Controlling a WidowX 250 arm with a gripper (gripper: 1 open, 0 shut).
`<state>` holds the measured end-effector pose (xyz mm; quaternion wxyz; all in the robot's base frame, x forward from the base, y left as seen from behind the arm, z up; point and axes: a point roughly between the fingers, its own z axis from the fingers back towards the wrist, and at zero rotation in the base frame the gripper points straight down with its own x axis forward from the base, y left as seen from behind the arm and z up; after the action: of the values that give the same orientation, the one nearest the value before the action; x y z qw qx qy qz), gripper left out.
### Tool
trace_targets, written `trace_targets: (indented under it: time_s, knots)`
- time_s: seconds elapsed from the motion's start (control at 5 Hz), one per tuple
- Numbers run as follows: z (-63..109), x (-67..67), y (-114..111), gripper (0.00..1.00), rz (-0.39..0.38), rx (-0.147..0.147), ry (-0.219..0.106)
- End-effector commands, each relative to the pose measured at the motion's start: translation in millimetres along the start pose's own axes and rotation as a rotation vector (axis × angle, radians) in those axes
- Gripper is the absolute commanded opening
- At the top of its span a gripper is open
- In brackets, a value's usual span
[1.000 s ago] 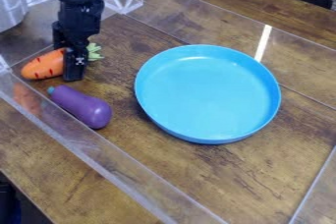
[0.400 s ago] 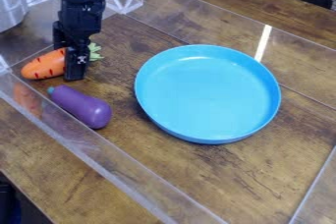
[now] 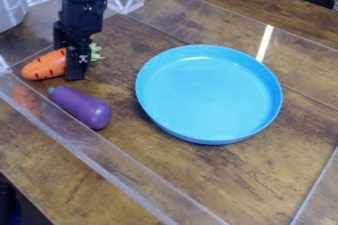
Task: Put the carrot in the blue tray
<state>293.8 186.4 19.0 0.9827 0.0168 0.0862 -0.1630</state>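
Nothing has moved since the earlier frame that I can see: the tool [image 3: 75, 59] sits where it was, pointing straight down at the upper left of the frame. Starting at the left, the carrot [image 3: 45, 66] lies on the wooden counter [image 3: 199, 180], its leafy end toward the tool. I read the tool's fingers as spread apart, straddling that green end, not clamped on it. Just below, the purple eggplant [image 3: 81, 107] lies on the counter at a slant, apart from the carrot. Right of centre sits the blue tray [image 3: 264, 120], well apart from both, nothing in it.
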Motion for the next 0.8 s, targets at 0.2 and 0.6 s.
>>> trace_targets:
  time_s: [0.2, 0.6]
  knots:
    - [-0.3, 2.2, -2.5, 1.00, 0.008, -0.026, 0.010]
    - [-0.8, 3.9, -1.5, 0.00, 0.000, -0.032, 0.012]
